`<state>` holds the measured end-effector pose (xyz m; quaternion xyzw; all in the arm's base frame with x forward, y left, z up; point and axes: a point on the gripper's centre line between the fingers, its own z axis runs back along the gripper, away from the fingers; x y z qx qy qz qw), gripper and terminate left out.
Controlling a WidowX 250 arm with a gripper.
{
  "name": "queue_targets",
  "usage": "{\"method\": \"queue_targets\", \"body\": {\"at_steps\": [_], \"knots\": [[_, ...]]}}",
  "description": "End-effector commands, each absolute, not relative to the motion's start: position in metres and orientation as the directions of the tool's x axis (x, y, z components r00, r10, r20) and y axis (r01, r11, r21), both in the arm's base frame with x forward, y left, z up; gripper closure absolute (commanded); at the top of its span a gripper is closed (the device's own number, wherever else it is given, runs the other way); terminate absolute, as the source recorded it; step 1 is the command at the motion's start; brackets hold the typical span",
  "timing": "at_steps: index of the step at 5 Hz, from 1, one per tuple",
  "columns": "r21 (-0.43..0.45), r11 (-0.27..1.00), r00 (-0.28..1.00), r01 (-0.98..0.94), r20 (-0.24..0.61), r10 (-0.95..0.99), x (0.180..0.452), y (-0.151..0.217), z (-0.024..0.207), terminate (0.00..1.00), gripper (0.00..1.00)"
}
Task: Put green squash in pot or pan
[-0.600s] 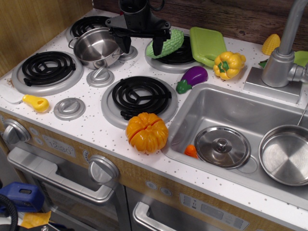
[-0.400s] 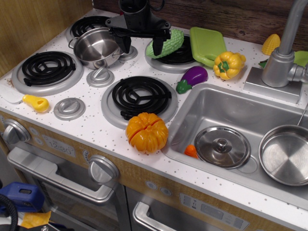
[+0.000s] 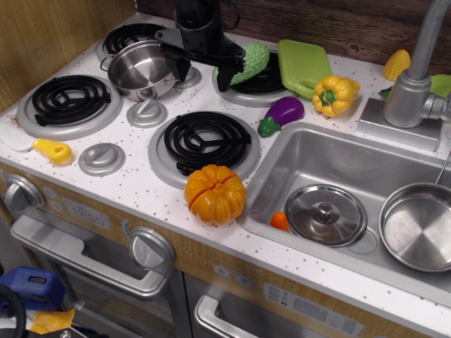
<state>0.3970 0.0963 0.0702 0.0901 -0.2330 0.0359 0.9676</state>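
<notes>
The gripper (image 3: 199, 69) hangs above the back of the stovetop with its two black fingers spread wide and nothing held between them. The green squash (image 3: 248, 62) lies just beside its right-hand finger in the picture, resting on the rear burner (image 3: 264, 83). The steel pot (image 3: 141, 69) sits empty just beside the other finger. A purple eggplant (image 3: 281, 113) lies nearer the sink (image 3: 303, 158).

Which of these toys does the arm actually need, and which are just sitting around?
Needed: green squash on the back burner; steel pot; gripper, open.

Just lying about: purple eggplant, yellow pepper, orange pumpkin, green board, lid and pan in the sink.
</notes>
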Motion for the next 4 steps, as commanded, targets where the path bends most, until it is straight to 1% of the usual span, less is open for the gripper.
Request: {"method": "queue_targets", "body": {"at_steps": [1, 2, 3, 4], "knots": [[0.286, 0.958, 0.823, 0.018, 0.539, -0.177, 0.418, 0.1, 0.095, 0.0, 0.0], [0.295, 0.947, 0.753, 0.124, 0.594, -0.284, 0.434, 0.102, 0.097, 0.0, 0.0], [0.308, 0.935, 0.715, 0.173, 0.614, -0.335, 0.45, 0.101, 0.092, 0.0, 0.0], [0.277, 0.94, 0.688, 0.197, 0.644, -0.334, 0.459, 0.104, 0.079, 0.0, 0.0]]}}
